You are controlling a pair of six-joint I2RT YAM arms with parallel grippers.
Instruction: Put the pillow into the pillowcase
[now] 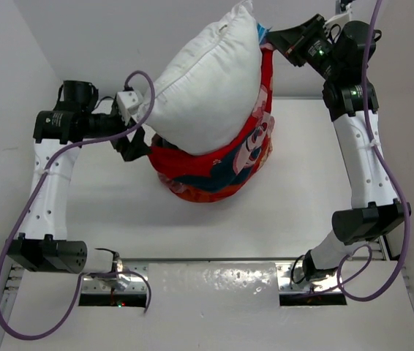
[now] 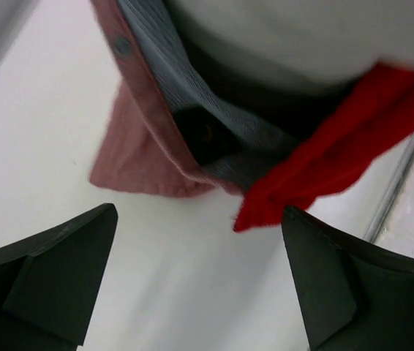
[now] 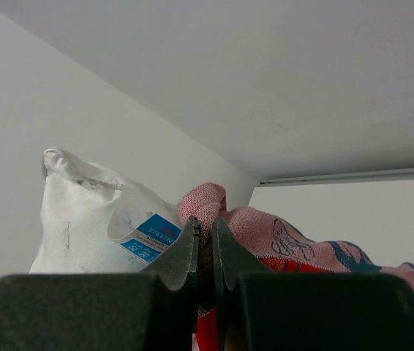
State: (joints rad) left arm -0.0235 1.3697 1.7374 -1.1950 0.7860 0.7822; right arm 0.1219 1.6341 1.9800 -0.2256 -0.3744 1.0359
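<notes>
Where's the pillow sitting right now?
In the top view the pillow stands tilted at upper centre, its lower end tucked in the pillowcase, between the open left gripper and the right gripper pinching the case's edge.

Lower end of pillow (image 1: 207, 88) out of sight inside pillowcase (image 1: 218, 175), top corner cropped.

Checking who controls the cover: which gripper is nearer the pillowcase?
Right. The right gripper is shut on the pillowcase; the left gripper is open beside its lower end, holding nothing.
</notes>
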